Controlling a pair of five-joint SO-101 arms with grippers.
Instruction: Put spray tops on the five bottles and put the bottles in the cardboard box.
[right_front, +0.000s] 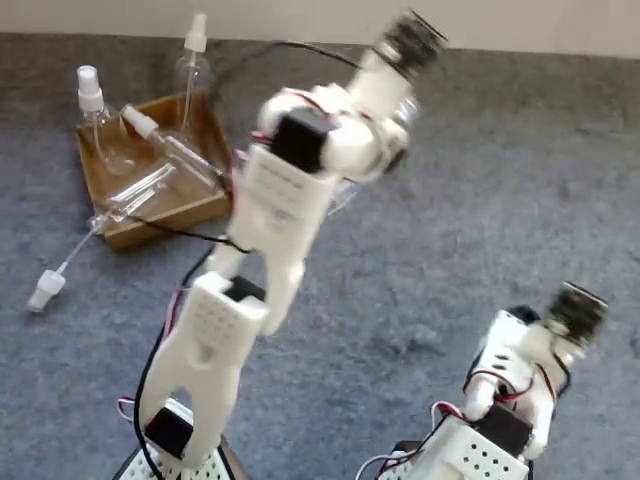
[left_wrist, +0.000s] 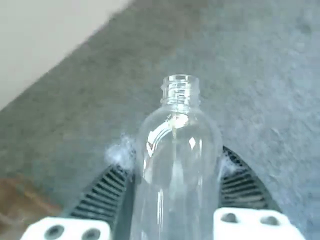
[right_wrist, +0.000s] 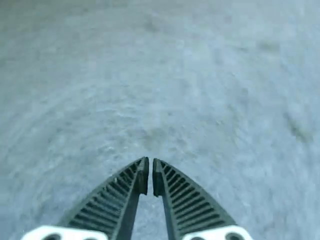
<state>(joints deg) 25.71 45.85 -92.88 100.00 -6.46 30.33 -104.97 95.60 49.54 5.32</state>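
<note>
My left gripper (left_wrist: 172, 162) is shut on a clear bottle (left_wrist: 177, 145) with a bare threaded neck and no spray top. In the high view the left arm (right_front: 290, 190) stands raised beside the cardboard box (right_front: 205, 205). The box holds several clear bottles: a capped one upright (right_front: 95, 115) and two lying down (right_front: 175, 152). Another capped bottle (right_front: 193, 65) stands at its far edge. A loose white spray top (right_front: 45, 290) lies on the carpet in front of the box, with its thin tube pointing toward the box corner. My right gripper (right_wrist: 150, 176) is shut on nothing, low over the carpet.
Grey carpet (right_front: 480, 200) covers the table. The right arm (right_front: 520, 375) sits at the near right, well away from the box. Black cables (right_front: 190, 235) trail from the left arm past the front of the box. A pale wall runs along the far edge.
</note>
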